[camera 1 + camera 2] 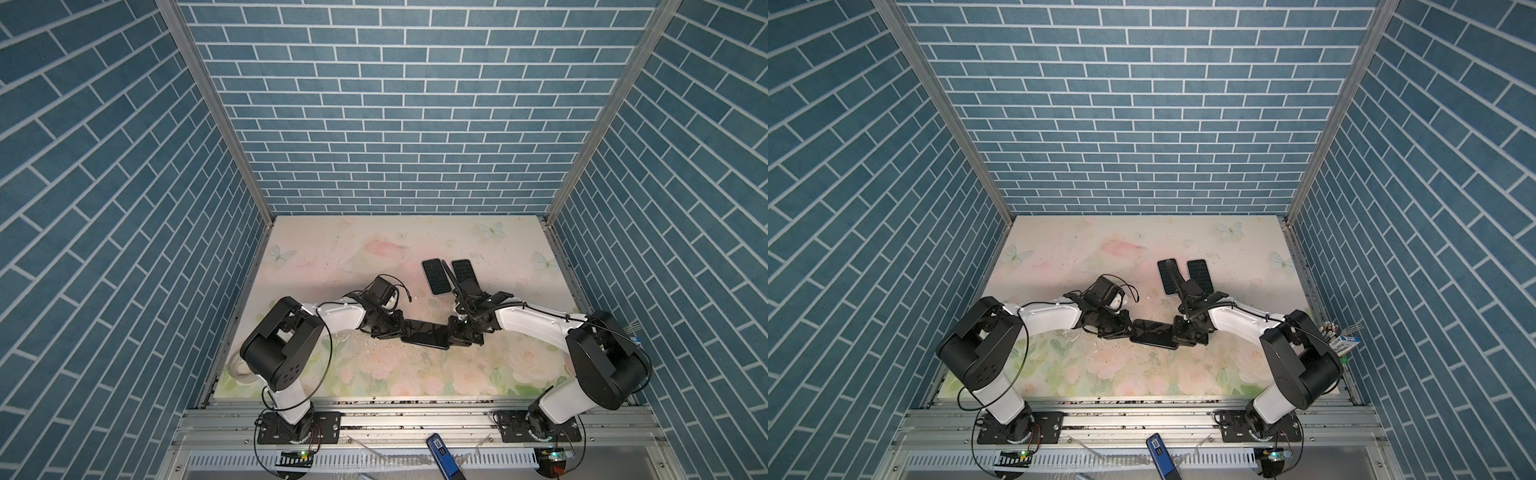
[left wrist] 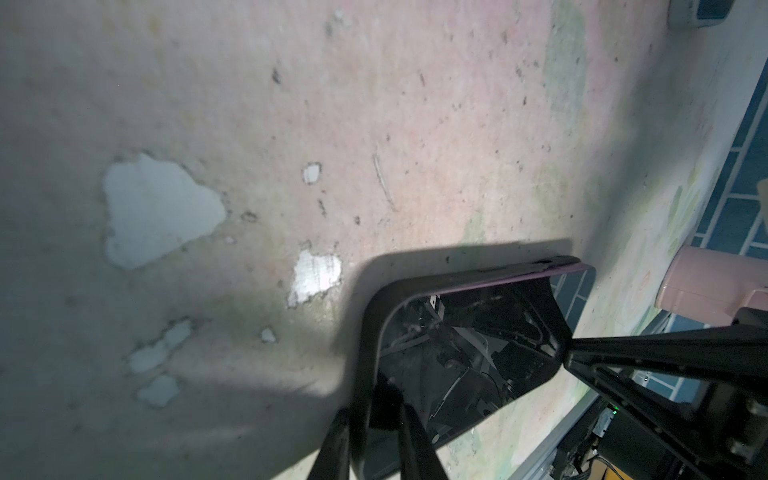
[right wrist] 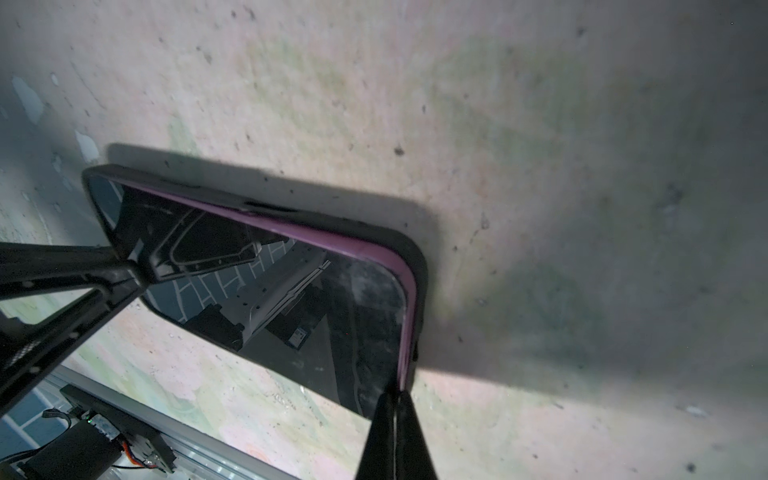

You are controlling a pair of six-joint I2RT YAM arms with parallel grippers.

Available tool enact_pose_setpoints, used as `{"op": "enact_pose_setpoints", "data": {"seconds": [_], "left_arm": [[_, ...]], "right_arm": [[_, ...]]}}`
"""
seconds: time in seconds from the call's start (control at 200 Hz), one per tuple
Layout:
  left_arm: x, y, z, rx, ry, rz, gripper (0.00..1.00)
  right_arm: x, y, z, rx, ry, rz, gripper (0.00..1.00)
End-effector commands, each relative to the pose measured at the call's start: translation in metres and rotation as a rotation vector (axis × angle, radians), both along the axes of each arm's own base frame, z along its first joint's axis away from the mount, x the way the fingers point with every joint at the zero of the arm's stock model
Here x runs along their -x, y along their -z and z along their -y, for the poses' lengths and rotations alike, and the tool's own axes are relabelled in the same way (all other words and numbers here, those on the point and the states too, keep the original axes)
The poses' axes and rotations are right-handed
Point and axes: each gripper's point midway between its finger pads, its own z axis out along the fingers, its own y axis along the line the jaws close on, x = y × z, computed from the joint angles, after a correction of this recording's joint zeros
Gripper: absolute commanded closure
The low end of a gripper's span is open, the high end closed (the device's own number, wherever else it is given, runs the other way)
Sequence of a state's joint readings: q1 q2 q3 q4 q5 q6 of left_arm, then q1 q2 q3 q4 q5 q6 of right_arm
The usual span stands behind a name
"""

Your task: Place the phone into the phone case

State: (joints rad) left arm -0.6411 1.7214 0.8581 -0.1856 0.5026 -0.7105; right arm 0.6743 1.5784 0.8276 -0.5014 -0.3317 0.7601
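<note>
Left gripper (image 2: 366, 405) is pinching case (image 2: 374, 316) end | right gripper (image 3: 392, 401) is pressing its fingers together, tips touching phone (image 3: 291, 307) corner | phone is lying in case on table (image 3: 540, 166) between both grippers, purple rim showing

Chipped floral mat (image 1: 332, 257), blue brick-pattern walls (image 1: 395, 104), 1 blue device (image 1: 440, 451) by the front rail (image 1: 415, 420).

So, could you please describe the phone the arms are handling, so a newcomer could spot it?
On the floral table, find where the left gripper and right gripper face each other. The phone lies crosswise between them. Unlike the two dark slabs side by side farther back, it shows a purple rim inside a black case.
</note>
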Motion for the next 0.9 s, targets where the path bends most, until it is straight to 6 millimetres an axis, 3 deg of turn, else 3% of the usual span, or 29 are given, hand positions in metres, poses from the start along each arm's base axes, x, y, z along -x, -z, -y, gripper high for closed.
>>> {"op": "enact_pose_setpoints", "data": {"seconds": [0.0,0.36,0.895], "left_arm": [[0.021,0.019,0.015,0.037,0.066,-0.054,0.78],[0.022,0.019,0.015,0.037,0.066,-0.057,0.78],[0.023,0.02,0.014,0.036,0.067,-0.059,0.78]], "right_arm": [[0.036,0.043,-0.034,-0.074,-0.133,-0.071,0.98],[0.045,0.056,-0.028,-0.04,-0.139,-0.095,0.99],[0.048,0.06,-0.027,-0.033,-0.144,-0.105,0.99]]}}
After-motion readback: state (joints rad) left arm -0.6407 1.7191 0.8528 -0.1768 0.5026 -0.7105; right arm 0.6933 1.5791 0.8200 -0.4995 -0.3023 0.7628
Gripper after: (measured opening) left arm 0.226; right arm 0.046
